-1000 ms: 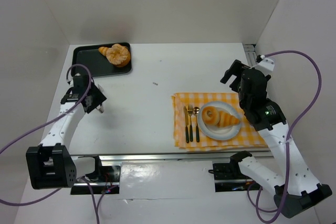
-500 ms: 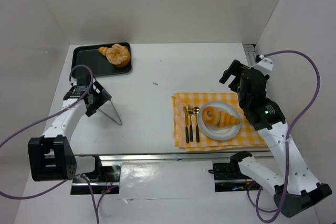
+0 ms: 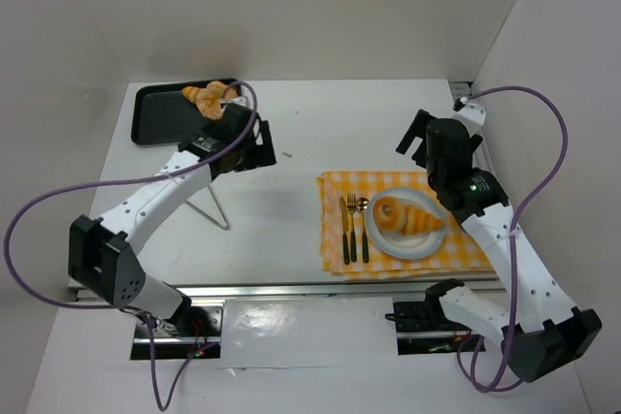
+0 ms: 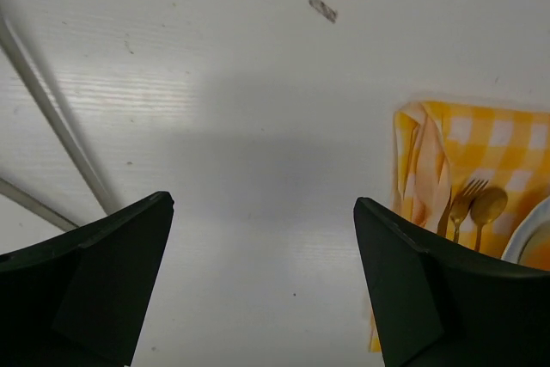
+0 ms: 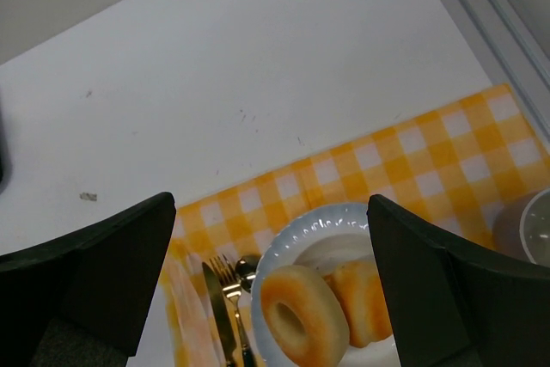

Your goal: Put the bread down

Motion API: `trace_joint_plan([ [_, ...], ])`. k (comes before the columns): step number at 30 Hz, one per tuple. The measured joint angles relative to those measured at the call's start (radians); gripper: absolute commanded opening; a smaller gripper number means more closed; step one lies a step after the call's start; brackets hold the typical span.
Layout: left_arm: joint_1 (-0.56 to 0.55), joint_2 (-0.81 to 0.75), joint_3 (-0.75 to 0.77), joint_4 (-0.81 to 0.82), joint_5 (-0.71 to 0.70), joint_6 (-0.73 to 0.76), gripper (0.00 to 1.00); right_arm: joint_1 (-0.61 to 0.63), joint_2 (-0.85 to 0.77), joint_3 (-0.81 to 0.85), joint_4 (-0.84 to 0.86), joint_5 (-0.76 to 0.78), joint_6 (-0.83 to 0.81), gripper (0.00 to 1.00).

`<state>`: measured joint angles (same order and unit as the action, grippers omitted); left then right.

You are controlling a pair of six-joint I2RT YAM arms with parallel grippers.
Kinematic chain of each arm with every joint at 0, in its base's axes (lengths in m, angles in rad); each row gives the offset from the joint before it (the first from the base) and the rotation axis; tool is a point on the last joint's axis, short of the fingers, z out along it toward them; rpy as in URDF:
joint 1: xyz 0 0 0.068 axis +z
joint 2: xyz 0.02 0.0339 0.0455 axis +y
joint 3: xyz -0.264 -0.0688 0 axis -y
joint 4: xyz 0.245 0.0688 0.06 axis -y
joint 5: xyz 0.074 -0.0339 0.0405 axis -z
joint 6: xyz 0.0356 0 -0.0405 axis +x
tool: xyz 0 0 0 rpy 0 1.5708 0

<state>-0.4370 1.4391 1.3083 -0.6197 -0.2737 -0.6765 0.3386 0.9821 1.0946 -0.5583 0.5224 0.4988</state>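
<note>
Left end effector (image 4: 262, 204) gapes empty (right end effector (image 5: 271, 199) too); next, probably fetch bread (image 3: 212, 97) from tray (image 3: 158, 125), far-left corner of table (image 3: 320, 113).

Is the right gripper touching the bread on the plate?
Apart. The top external view shows the right gripper over table past the far edge of the cloth, well clear of the bread on the plate.
</note>
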Motion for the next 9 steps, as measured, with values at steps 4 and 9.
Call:
trace_joint_plan([
  [4,-0.099,0.095,0.021,-0.018,-0.018,0.021,1.0,-0.005,0.063,-0.014,-0.004,-0.001,0.002,1.0],
  [9,-0.132,0.142,0.027,-0.015,-0.022,0.049,0.97,-0.009,0.174,-0.023,-0.025,-0.011,0.006,1.0],
])
